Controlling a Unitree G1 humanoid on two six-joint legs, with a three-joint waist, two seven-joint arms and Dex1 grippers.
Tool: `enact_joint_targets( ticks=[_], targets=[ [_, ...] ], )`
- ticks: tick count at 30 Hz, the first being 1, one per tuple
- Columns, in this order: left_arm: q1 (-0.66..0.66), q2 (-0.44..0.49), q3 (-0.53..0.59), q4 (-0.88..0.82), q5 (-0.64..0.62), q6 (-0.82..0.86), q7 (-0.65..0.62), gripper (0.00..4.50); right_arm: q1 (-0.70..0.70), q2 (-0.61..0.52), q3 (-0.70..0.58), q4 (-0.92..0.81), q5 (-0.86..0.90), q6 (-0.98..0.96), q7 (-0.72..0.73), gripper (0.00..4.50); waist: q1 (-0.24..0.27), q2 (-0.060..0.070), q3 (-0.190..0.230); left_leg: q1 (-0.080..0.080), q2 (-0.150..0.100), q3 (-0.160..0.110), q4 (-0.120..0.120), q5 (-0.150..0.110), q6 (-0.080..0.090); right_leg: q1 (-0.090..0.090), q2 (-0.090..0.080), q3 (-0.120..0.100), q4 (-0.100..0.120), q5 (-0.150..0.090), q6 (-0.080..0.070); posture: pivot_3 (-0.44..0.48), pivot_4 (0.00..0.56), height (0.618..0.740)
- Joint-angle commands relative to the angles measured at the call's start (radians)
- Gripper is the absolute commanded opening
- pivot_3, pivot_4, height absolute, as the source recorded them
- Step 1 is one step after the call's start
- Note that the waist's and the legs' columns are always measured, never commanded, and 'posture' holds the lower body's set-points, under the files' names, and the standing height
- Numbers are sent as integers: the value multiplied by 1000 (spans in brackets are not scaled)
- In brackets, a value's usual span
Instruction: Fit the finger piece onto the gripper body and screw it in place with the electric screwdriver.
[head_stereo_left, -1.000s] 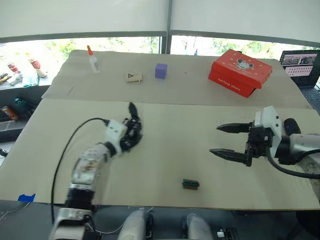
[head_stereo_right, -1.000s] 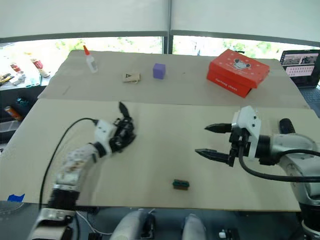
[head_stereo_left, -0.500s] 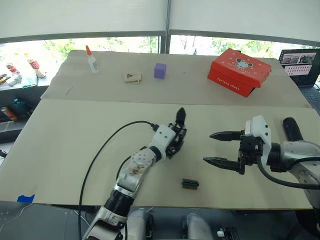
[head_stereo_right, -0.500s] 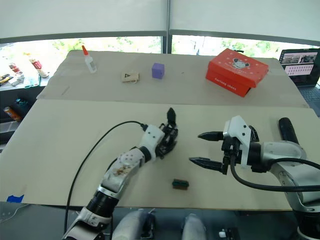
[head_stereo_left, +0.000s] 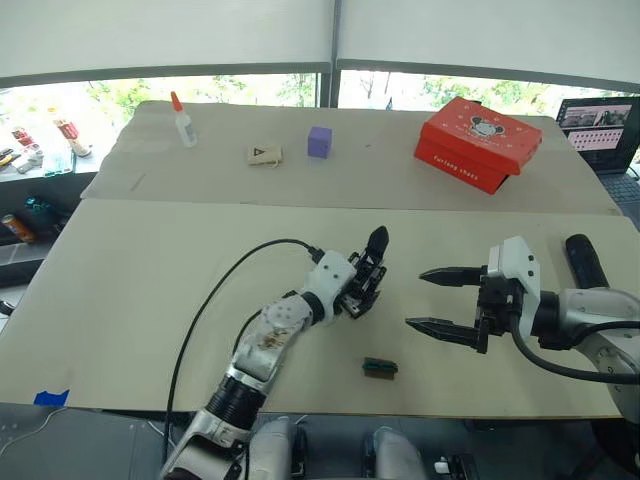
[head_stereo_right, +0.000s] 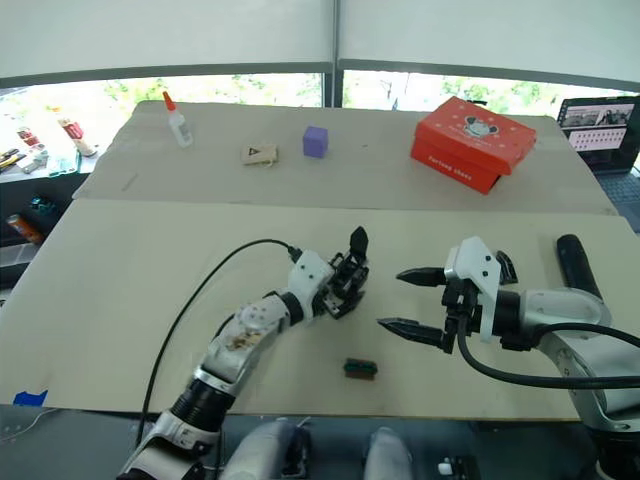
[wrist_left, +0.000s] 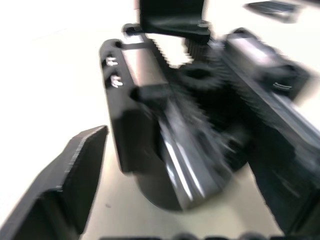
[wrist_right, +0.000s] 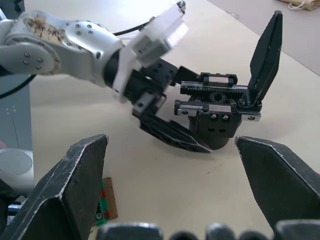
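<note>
Your left gripper (head_stereo_right: 345, 292) was letting go of gripper body (wrist_right: 220, 122) mid-table, its black finger pointing up. Right gripper (head_stereo_left: 432, 299) hovered just beside it, fingers (wrist_right: 75, 175) spread wide, nothing held. Screwdriver (head_stereo_left: 586, 262) lay by table's right edge, behind right arm. Small green block (head_stereo_left: 380, 368) sat near front edge.

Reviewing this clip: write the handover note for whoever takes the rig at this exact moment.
Left gripper: opening around the gripper body, letting it go at mid-table.
Right gripper: open, holding nothing, facing the body.
Electric screwdriver: lying at the table's right edge, beyond the right arm.
Done: the body is set down, one finger pointing up.
Left: fit the finger piece, drive the screw.
</note>
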Motion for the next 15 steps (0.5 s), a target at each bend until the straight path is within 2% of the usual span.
enact_joint_targets(
  ticks=[1,3,6,11,15],
  targets=[
    [-38,100,33,-22,-73,-29,-181,4442,-25,-1,-22,-7,-3,-29,-1,4500,0,0,0,0,0,0,0,0,0,0,0,0,0,0,0,0,150,740],
    [-64,168,30,12,-114,-69,-322,4442,-33,2,-19,3,-10,-37,1,4500,1,0,0,0,0,0,0,0,0,0,0,0,0,0,0,0,150,740],
    [-117,219,7,96,-138,-136,-485,4442,-52,11,-6,9,-19,-41,-7,4500,2,0,0,0,-1,0,1,0,0,0,1,-1,0,0,0,0,150,740],
    [-280,177,12,390,-101,-297,-594,4442,-70,7,-6,1,-17,-37,-6,4500,6,0,0,0,-2,1,1,0,0,1,1,-2,1,0,0,0,150,740],
    [-366,129,-1,561,-77,-396,-665,4442,-43,-7,-35,-13,-16,-31,-3,4500,0,0,0,-1,-2,1,1,0,0,1,2,-2,2,0,0,0,150,740]
  ],
)
